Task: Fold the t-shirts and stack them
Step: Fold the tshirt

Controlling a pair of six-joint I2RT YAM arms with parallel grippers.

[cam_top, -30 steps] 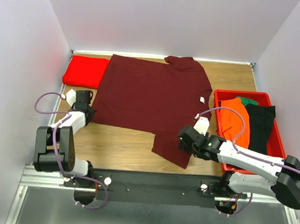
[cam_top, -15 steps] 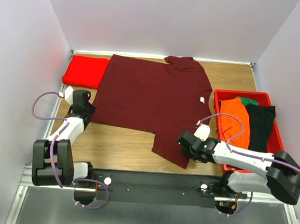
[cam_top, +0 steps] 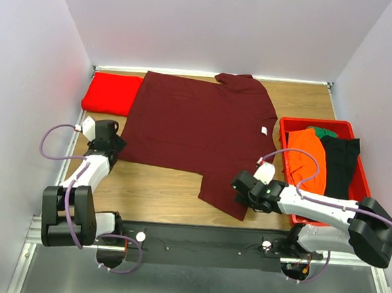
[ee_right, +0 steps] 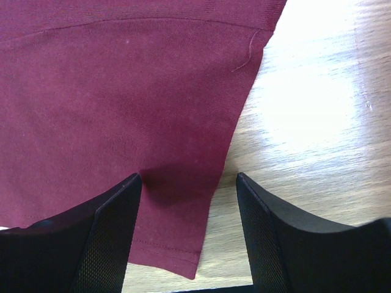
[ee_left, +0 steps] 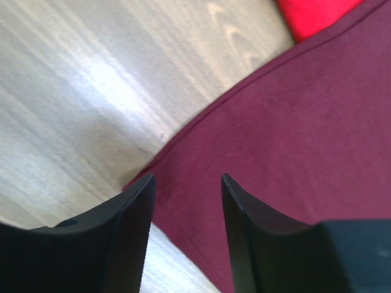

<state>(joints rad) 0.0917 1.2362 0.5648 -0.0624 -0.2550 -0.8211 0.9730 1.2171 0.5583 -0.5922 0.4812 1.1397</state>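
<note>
A large dark maroon t-shirt [cam_top: 197,129] lies spread flat on the wooden table, its small white neck label [cam_top: 263,130] at the right. A bright red t-shirt [cam_top: 112,92] lies folded at the back left, partly under the maroon one, and shows as a red corner [ee_left: 317,12] in the left wrist view. My left gripper [cam_top: 115,141] hovers open over the maroon shirt's near-left corner [ee_left: 201,177], holding nothing. My right gripper [cam_top: 239,189] is open astride the edge of the near sleeve [ee_right: 183,183], one finger over cloth and the other over bare wood.
A red bin [cam_top: 360,176] stands at the right with orange [cam_top: 307,158], green and black clothes [cam_top: 340,165] in it. White walls close in the left, back and right. Bare wood [cam_top: 159,188] runs between the maroon shirt and the arm bases.
My left gripper has gone from shut to open at the shirt's corner. The right arm drew slightly toward the near edge a second ago, then stayed put.
</note>
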